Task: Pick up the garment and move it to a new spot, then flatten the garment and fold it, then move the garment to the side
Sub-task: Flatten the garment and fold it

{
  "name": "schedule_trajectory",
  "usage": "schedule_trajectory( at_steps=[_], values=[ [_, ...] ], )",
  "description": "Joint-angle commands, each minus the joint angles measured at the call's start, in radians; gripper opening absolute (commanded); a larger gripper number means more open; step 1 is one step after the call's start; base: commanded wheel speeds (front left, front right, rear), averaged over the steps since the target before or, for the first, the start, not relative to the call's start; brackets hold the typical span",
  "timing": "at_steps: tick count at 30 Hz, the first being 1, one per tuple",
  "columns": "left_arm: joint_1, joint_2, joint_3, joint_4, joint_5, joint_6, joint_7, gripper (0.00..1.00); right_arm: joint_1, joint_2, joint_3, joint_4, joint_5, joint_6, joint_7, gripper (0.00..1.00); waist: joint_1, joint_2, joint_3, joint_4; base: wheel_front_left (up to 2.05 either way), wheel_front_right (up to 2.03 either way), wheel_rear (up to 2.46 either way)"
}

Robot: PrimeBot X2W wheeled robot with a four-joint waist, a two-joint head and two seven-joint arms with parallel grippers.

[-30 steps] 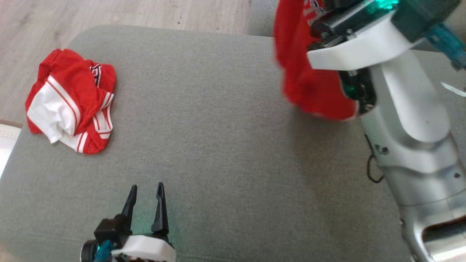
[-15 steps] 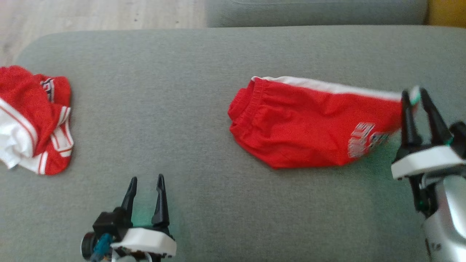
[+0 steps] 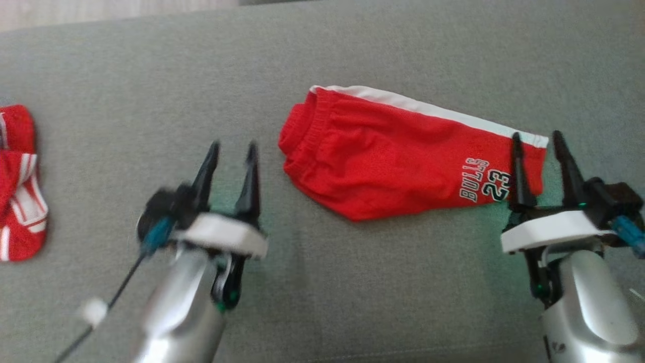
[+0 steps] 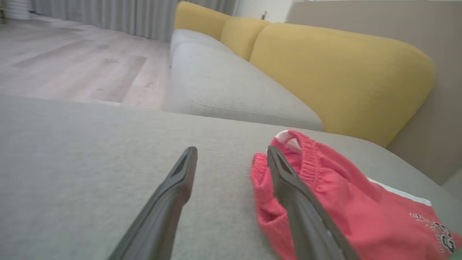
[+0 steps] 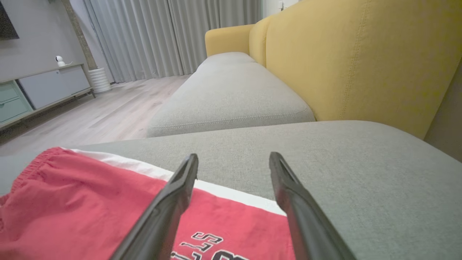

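The garment (image 3: 393,161) is a pair of red shorts with a white side stripe and dark lettering, lying spread across the grey cushion (image 3: 352,282) in the head view. My right gripper (image 3: 537,139) stands open at the hem end of the shorts, holding nothing; the right wrist view has its fingers (image 5: 169,206) over the hem of the garment (image 5: 90,206). My left gripper (image 3: 231,149) is open just left of the waistband. In the left wrist view the waistband of the garment (image 4: 325,195) lies by the right finger (image 4: 288,195).
A second red and white garment (image 3: 20,201) lies crumpled at the cushion's left edge. Yellow backrests (image 5: 361,57) and another grey seat cushion (image 5: 231,97) lie beyond. Wooden floor (image 4: 72,68) runs past the far edge.
My right gripper carried the shorts down, laid them on the cushion and opened, letting go. My left gripper moved toward the waistband. The camera turned, shifting the other garment leftward.
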Motion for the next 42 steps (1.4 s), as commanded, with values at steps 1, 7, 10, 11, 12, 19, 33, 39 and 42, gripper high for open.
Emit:
schedule_trajectory(
  at_steps=[1, 7, 10, 11, 12, 19, 33, 39, 42],
  values=[
    [-0.113, 0.005, -0.030, 0.034, -0.037, -0.012, -0.005, 1.00, -0.020, 0.007, 0.036, -0.032, -0.006, 0.004, -0.006, 1.00, -0.0001, 0.0000, 0.026, -0.028, 0.00, 0.00, 0.00],
    [-0.335, 0.005, -0.200, 0.191, -0.281, -0.014, 0.067, 1.00, -0.038, 0.019, 0.065, -0.025, 0.000, 0.004, -0.006, 1.00, -0.0001, 0.0000, 0.055, -0.082, 0.00, 0.00, 0.00],
    [-0.402, 0.005, -0.273, 0.249, -0.358, -0.009, 0.112, 1.00, -0.044, 0.023, 0.071, -0.024, 0.004, 0.004, -0.006, 1.00, -0.0001, 0.0000, 0.067, -0.100, 0.00, 0.00, 0.00],
    [-0.419, 0.005, -0.294, 0.263, -0.380, -0.010, 0.120, 1.00, -0.045, 0.024, 0.072, -0.023, 0.005, 0.004, -0.006, 1.00, -0.0001, 0.0000, 0.070, -0.105, 0.00, 0.00, 0.00],
    [-0.433, 0.005, -0.314, 0.277, -0.398, -0.011, 0.124, 1.00, -0.046, 0.025, 0.073, -0.021, 0.006, 0.004, -0.006, 1.00, -0.0001, 0.0000, 0.072, -0.107, 0.00, 0.00, 0.00],
    [-0.476, 0.005, -0.424, 0.343, -0.488, -0.022, 0.088, 0.18, -0.046, 0.028, 0.076, -0.014, 0.012, 0.004, -0.006, 1.00, -0.0001, 0.0000, 0.073, -0.113, 0.00, 0.00, 0.00],
    [-0.325, 0.005, -0.470, 0.318, -0.474, -0.038, -0.004, 0.00, 0.038, 0.029, 0.039, 0.005, 0.014, 0.004, -0.006, 1.00, -0.0001, 0.0000, -0.069, 0.011, 0.00, 0.00, 0.00],
    [-0.176, 0.009, -0.441, 0.300, -0.428, -0.055, -0.005, 0.00, 0.075, 0.029, 0.049, 0.017, 0.029, 0.004, -0.006, 1.00, -0.0001, 0.0000, -0.123, 0.046, 0.00, 0.00, 0.00],
    [-0.126, 0.013, -0.406, 0.309, -0.420, -0.056, -0.005, 0.00, 0.084, 0.029, 0.060, 0.026, 0.035, 0.004, -0.006, 1.00, -0.0001, 0.0000, -0.142, 0.049, 0.00, 0.00, 0.00]
  ],
)
